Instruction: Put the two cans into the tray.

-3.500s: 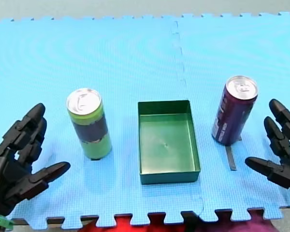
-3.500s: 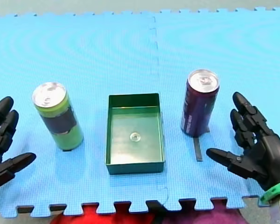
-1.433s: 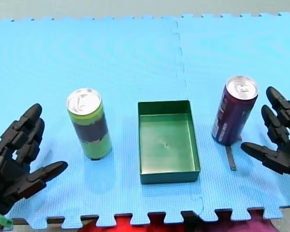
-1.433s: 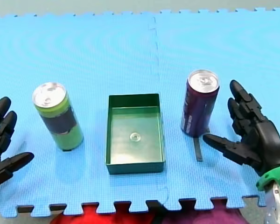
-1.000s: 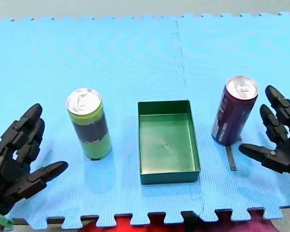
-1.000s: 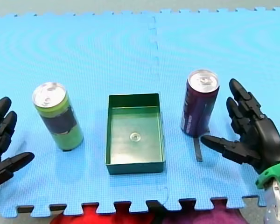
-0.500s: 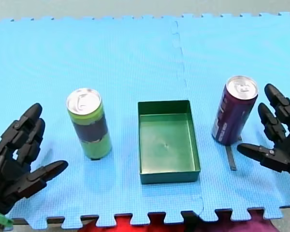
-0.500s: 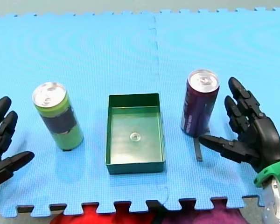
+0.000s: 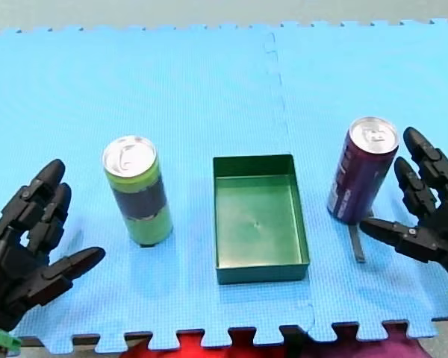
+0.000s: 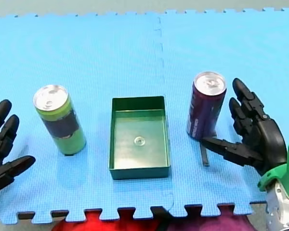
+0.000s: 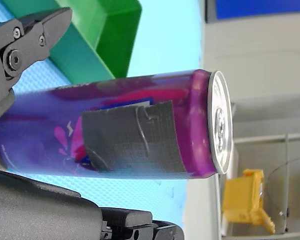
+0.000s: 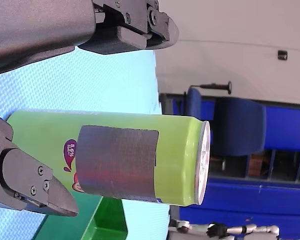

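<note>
Nearest me, the left hand [image 9: 30, 246] hovered over the front left corner of the blue foam mat [image 9: 172, 82], empty, its fingers uncurled. The right hand [image 10: 253, 139] was at the front right, just beside the purple can [image 9: 361, 173], also gripping nothing and with its fingers uncurled. Its thumb reached toward the can's base, though I could not tell if it touched.

A short grey strip [image 9: 355, 245] lay on the mat by that base. Both cans stood upright, long axis vertical, pull-tab ends facing up. The green can [image 9: 138, 192] stood left of the green tray [image 9: 261, 272] and the purple can right of it, each apart from its walls. The tray's long side ran front to back.
</note>
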Robot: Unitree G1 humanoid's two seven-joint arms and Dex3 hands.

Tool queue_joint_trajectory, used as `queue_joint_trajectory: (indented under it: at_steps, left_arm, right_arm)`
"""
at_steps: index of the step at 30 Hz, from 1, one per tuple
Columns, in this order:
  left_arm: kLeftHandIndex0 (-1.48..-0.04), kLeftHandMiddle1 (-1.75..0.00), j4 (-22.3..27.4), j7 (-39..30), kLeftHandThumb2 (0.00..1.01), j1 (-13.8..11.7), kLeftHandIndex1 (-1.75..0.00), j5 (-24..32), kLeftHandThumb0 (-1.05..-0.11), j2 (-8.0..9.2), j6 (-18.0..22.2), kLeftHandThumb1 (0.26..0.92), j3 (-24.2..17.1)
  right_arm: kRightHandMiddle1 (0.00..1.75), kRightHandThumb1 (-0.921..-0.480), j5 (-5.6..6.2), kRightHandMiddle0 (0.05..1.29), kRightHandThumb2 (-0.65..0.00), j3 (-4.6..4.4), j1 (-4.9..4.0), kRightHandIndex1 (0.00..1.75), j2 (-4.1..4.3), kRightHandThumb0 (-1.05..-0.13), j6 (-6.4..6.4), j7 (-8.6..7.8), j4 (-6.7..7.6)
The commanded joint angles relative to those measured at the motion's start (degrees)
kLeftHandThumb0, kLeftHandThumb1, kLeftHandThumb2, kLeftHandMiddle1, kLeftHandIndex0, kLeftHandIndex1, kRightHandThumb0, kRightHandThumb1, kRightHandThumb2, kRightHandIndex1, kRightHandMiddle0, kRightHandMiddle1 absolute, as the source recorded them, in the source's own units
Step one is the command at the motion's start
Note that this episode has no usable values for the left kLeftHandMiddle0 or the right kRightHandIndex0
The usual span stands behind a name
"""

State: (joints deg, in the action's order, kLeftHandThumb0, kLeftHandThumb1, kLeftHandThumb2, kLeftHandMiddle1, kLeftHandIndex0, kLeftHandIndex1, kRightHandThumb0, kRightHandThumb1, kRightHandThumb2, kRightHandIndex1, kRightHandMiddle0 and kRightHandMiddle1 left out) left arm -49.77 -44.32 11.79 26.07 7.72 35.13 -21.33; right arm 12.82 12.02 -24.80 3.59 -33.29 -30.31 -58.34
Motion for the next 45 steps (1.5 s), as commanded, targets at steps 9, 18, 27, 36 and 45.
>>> queue_joint_trajectory:
  at_steps: [9, 18, 27, 36, 45]
  left_arm:
    - [-0.24, -0.01, 0.1, -0.7, 0.00, -0.1, 0.00, 0.6, -1.048, 0.15, -0.2, 0.675, -0.6]
    - [-0.24, -0.01, -0.2, -1.9, 0.00, -0.1, 0.00, 1.4, -1.048, 0.03, -0.5, 0.670, -1.1]
    - [-0.24, -0.01, -0.5, -3.0, 0.00, 0.2, 0.00, 2.0, -1.048, 0.02, -0.9, 0.663, -1.6]
    - [-0.24, -0.01, -0.8, -4.0, 0.00, 0.5, 0.00, 2.7, -1.048, 0.13, -1.7, 0.652, -2.0]
    - [-0.24, 0.00, -0.3, -4.0, 0.00, 0.6, 0.00, 2.6, -1.048, -0.02, -1.9, 0.644, -2.1]
  right_arm:
    - [0.00, -0.577, 0.08, 0.09, 0.000, 0.12, -2.61, 0.00, -0.01, -0.952, 0.72, -0.55, -2.20]
    - [0.00, -0.566, -0.21, 0.09, 0.000, 0.08, -4.08, 0.00, -0.25, -0.920, 1.78, -0.05, -2.98]
    - [0.00, -0.555, -0.12, 0.09, 0.000, 0.35, -5.61, 0.00, -0.40, -0.874, 2.12, -0.38, -4.16]
    - [0.00, -0.550, -0.12, 0.09, 0.000, 0.60, -6.47, 0.00, -0.69, -0.835, 1.92, -0.89, -5.23]
    - [0.00, -0.545, -0.48, 0.09, 0.000, 0.60, -7.29, 0.00, -0.98, -0.795, 1.49, -0.94, -6.01]
